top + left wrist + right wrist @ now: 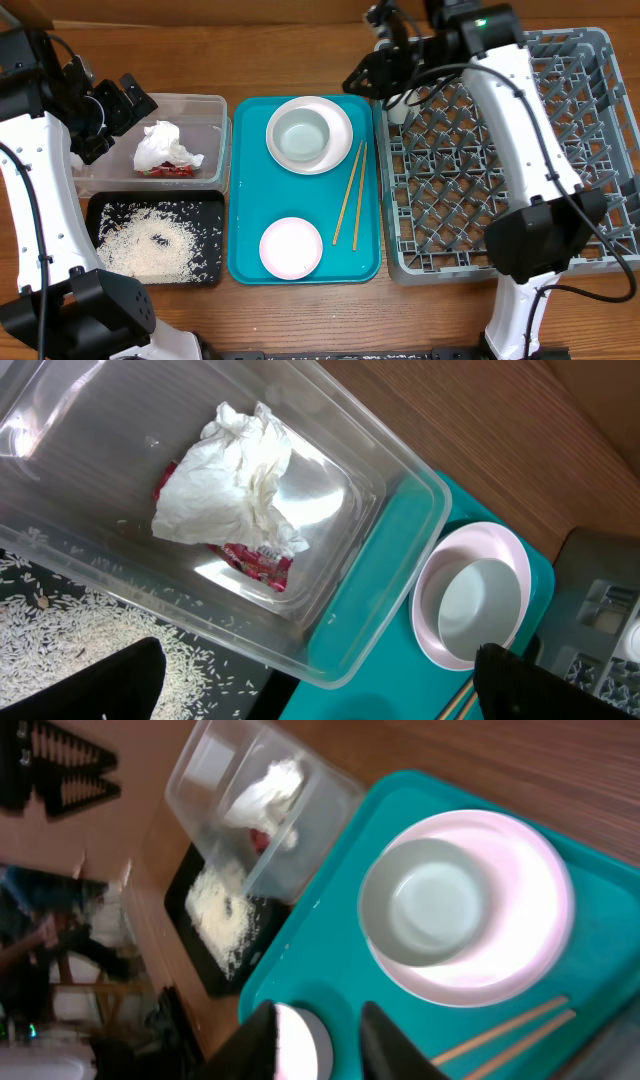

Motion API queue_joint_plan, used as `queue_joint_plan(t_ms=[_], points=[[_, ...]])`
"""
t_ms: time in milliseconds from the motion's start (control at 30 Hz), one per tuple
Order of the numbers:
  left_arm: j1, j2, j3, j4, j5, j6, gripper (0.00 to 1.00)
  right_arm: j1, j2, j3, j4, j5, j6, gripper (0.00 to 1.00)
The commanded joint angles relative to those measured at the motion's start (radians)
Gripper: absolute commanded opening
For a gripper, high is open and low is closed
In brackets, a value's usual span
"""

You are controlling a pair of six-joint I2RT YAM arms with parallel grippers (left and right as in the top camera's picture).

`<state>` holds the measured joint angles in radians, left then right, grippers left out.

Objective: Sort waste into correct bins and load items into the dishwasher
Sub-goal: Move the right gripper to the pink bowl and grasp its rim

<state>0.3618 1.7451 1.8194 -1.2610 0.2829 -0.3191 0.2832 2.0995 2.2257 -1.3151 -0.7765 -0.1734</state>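
The clear tub [208, 104] holds the crumpled napkin [163, 145] on top of the red sauce packet [170, 171]. Rice [150, 245] lies in the black tray [100, 204]. On the teal tray [245, 200] are the bowl [300, 135] sitting in the large plate [338, 112], the chopsticks [351, 193] and the small plate [290, 247]. My left gripper [110, 120] hangs wide open over the tub's left end, empty [315, 685]. My right gripper [375, 75] hovers at the grey rack's [480, 170] back left corner, its jaws a small gap apart, empty [325, 1040]. A white cup-like thing [397, 112] sits in the rack beneath it.
The rack fills the right side, with the right arm reaching across it. Bare wood table [300, 60] runs along the back and front edges. Tub and black tray stand close against the teal tray's left side.
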Motion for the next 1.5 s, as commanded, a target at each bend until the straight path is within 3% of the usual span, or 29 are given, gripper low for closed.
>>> queue_joint_plan(t_ms=[0,233,500,633,767,900,1467], points=[[-0.002,-0.013,0.018,0.001,-0.006,-0.010,1.00,0.112,-0.018,0.018,0.016,0.089,-0.005,0.21],[-0.002,-0.013,0.018,0.002,-0.006,-0.010,1.00,0.281,-0.004,-0.002,0.104,0.420,0.109,0.22],[-0.002,-0.013,0.018,0.002,-0.006,-0.010,1.00,0.390,0.005,-0.166,0.285,0.622,0.166,0.35],[-0.002,-0.013,0.018,0.002,-0.006,-0.010,1.00,0.391,0.005,-0.322,0.478,0.630,0.238,0.37],[-0.002,-0.013,0.018,0.002,-0.006,-0.010,1.00,0.391,0.006,-0.436,0.650,0.629,0.238,0.56],[-0.002,-0.013,0.018,0.002,-0.006,-0.010,1.00,0.392,0.006,-0.519,0.821,0.618,0.257,0.57],[-0.002,-0.013,0.018,0.002,-0.006,-0.010,1.00,0.400,0.098,-0.545,0.833,0.615,0.261,0.56]])
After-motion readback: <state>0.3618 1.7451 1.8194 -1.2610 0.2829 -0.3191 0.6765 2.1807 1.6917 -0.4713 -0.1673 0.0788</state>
